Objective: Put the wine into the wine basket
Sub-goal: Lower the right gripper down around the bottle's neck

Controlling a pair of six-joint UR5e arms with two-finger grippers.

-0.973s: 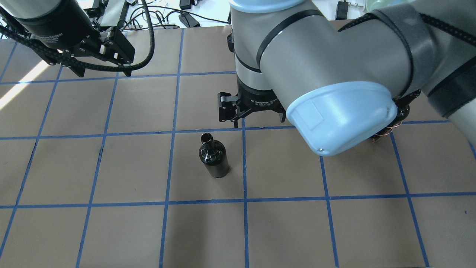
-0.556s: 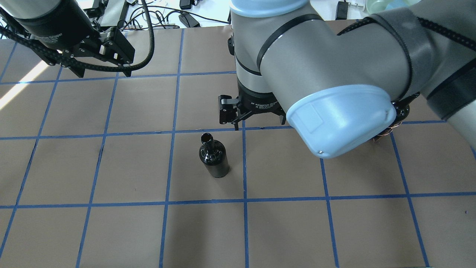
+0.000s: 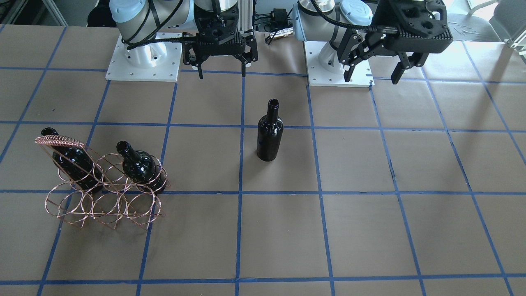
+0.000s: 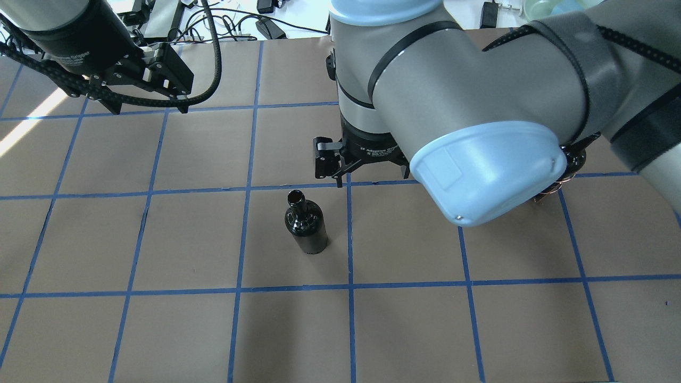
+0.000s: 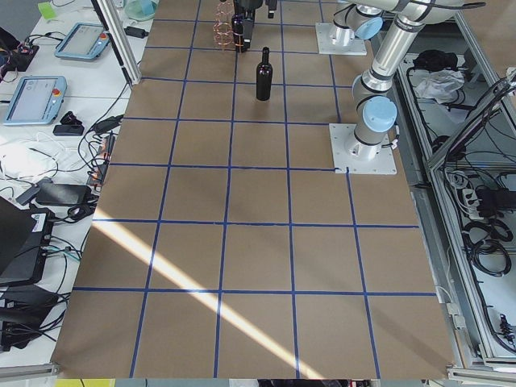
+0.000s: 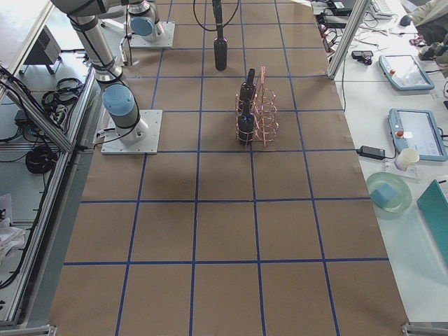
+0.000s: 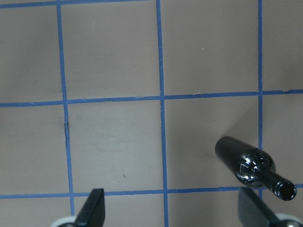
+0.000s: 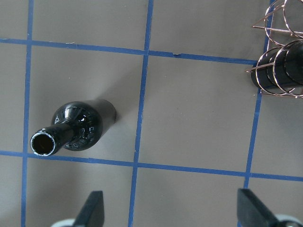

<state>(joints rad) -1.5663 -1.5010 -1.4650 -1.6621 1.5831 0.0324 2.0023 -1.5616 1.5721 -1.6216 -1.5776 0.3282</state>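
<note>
One dark glass wine bottle [image 3: 270, 131] stands upright near the table's middle, free of both grippers; it also shows in the overhead view [image 4: 306, 223]. The copper wire wine basket [image 3: 102, 197] stands on my right side and holds two alike bottles [image 3: 72, 160] [image 3: 137, 164]. My right gripper [image 3: 222, 74] is open and empty, hovering above the table on the robot's side of the standing bottle. Its wrist view shows that bottle [image 8: 78, 127] at lower left and the basket's edge [image 8: 279, 66] at upper right. My left gripper [image 3: 372, 78] is open and empty, high above the table on my left side.
The table [image 3: 370, 205] is brown paper with a blue tape grid. In the overhead view my right arm's elbow [image 4: 479, 159] hides most of the basket. The two arm bases [image 3: 144, 61] [image 3: 337, 70] stand at the table's robot side.
The left gripper has shifted slightly. The right gripper has barely moved. The standing bottle has not moved.
</note>
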